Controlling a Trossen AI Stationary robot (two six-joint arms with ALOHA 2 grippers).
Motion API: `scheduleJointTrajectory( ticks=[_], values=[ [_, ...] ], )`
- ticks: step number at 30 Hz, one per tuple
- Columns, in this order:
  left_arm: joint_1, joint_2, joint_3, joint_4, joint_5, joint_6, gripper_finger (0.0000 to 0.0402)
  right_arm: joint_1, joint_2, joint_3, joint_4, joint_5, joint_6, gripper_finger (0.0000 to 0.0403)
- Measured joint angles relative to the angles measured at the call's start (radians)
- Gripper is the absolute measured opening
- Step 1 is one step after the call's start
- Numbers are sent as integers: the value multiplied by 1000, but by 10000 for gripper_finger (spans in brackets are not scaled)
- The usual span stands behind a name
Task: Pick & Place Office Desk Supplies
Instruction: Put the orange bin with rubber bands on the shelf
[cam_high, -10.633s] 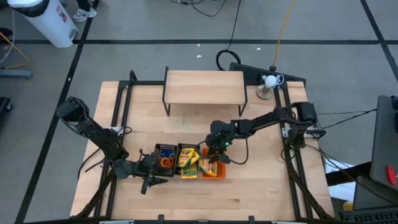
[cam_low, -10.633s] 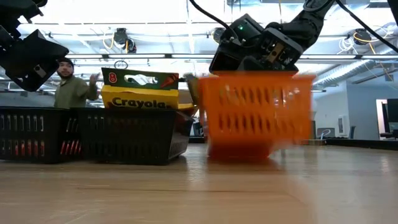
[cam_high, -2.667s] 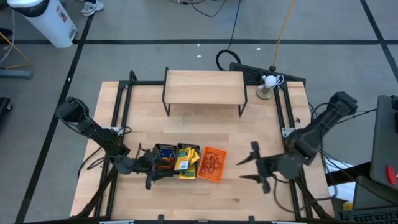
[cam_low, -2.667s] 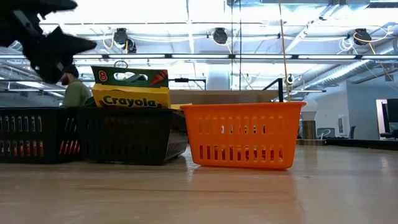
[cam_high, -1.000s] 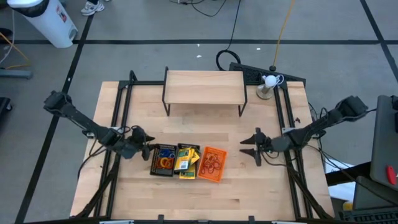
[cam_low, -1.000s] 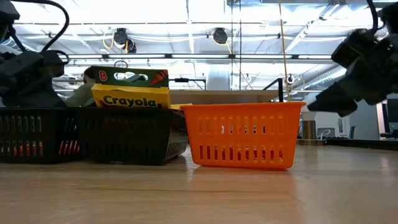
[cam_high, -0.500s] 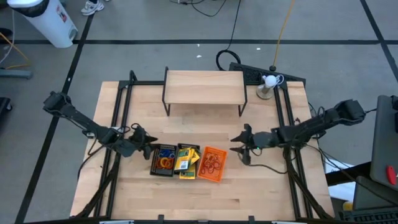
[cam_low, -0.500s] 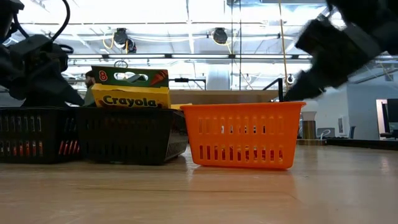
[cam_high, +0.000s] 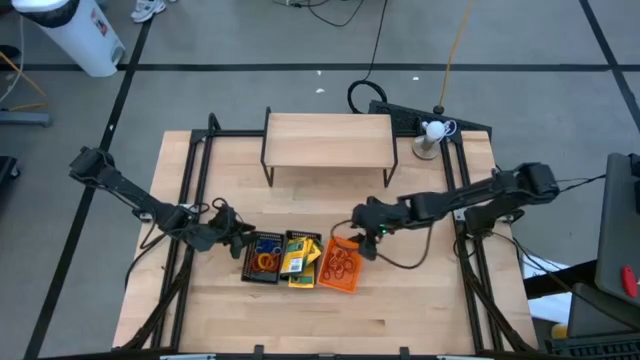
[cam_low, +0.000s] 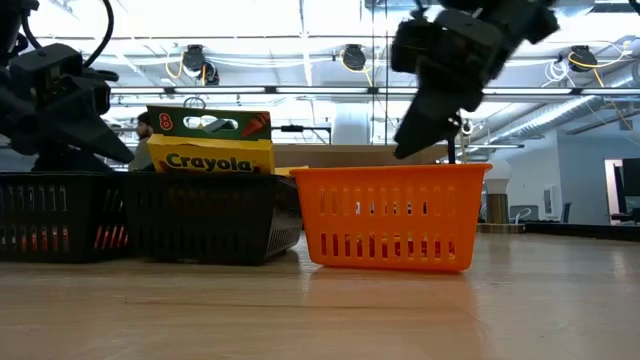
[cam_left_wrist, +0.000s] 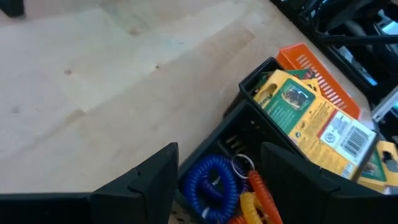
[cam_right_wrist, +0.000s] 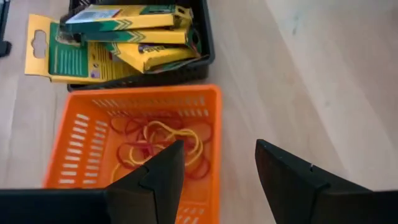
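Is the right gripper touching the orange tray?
Apart. The right wrist view shows the open right gripper above the orange tray, fingers clear of the rim.

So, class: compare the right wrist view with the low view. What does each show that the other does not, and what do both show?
Only the right wrist view shows inside the orange tray: red and yellow rubber bands on its floor. It also shows the crayon boxes piled flat in the black tray.

Only the low view shows the second black tray at the far end of the row, the left gripper above it, the right gripper from outside, and the room behind.

Both show the orange tray beside the black tray holding crayon boxes.
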Motion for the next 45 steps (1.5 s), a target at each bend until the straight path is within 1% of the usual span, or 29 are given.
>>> scheduleJointTrajectory(
  ticks=[4, 8, 16, 26, 31, 34, 35, 37, 38, 40, 41, 45],
  values=[
    [0, 0, 0, 2, 53, -13, 230, -4, 86, 85, -100, -25, 7, 182],
    [0, -1, 0, 4, 77, -14, 230, -4, 133, 123, -136, -38, 5, 174],
    [0, 0, 0, 22, 99, -2, 230, -17, 164, 122, -151, -46, 28, 169],
    [0, 0, 0, 23, 99, -2, 230, -46, 199, 123, -131, -119, 32, 167],
    [0, 0, 0, 26, 99, -2, 230, -48, 251, 123, -120, -168, 37, 167],
    [0, 0, 0, 28, 99, -2, 230, -48, 283, 121, -120, -170, 31, 162],
    [0, 0, 0, 29, 99, -2, 230, -47, 288, 122, -124, -168, 35, 155],
    [0, 0, 0, 29, 99, -2, 230, -47, 289, 121, -144, -160, 34, 124],
    [0, 0, 0, 29, 99, -1, 230, -47, 289, 121, -139, -157, 32, 100],
    [0, 0, 0, 30, 99, 2, 230, -48, 279, 122, -133, -157, 11, 36],
    [0, 0, 0, 31, 98, 3, 230, -48, 267, 121, -135, -159, -4, 19],
    [0, 0, 0, 38, 98, 5, 230, -51, 190, 129, -163, -166, 14, 3]
  ],
)
